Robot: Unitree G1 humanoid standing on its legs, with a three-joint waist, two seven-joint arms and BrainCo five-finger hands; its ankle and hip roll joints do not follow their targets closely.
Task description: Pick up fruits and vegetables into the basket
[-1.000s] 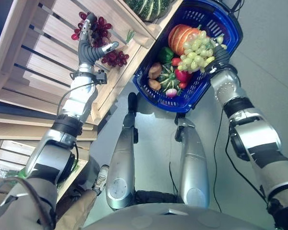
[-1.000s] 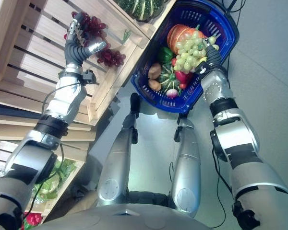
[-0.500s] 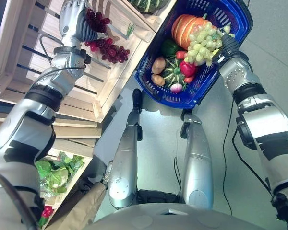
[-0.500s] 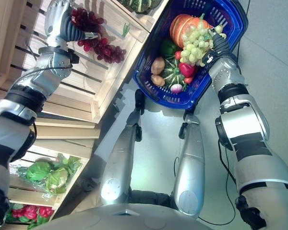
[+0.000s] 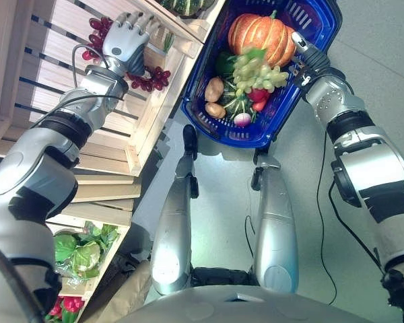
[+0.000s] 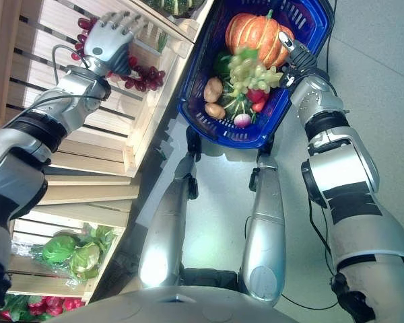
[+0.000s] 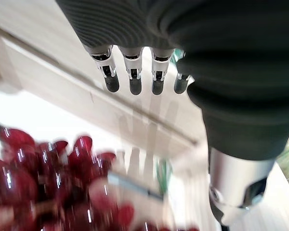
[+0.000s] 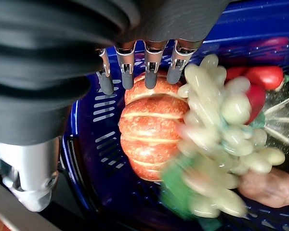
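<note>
Hovering robot hand [image 5: 126,35] above red grapes [image 5: 148,77], open

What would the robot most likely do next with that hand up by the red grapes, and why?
Probably lower the left hand and curl its fingers round the red grapes. The hand hangs open just above them in the wooden crate, holding nothing, while the basket has none yet.

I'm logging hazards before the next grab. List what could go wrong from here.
1. The left hand hovers open over the red grapes in the wooden crate; a loose bunch could slip out of a partial grasp.
2. The blue basket is already piled with the pumpkin, green grapes and more; another item may roll out.
3. The right hand is at the basket's rim with its fingers straight in its wrist view, so it has no hold on the basket.
</note>
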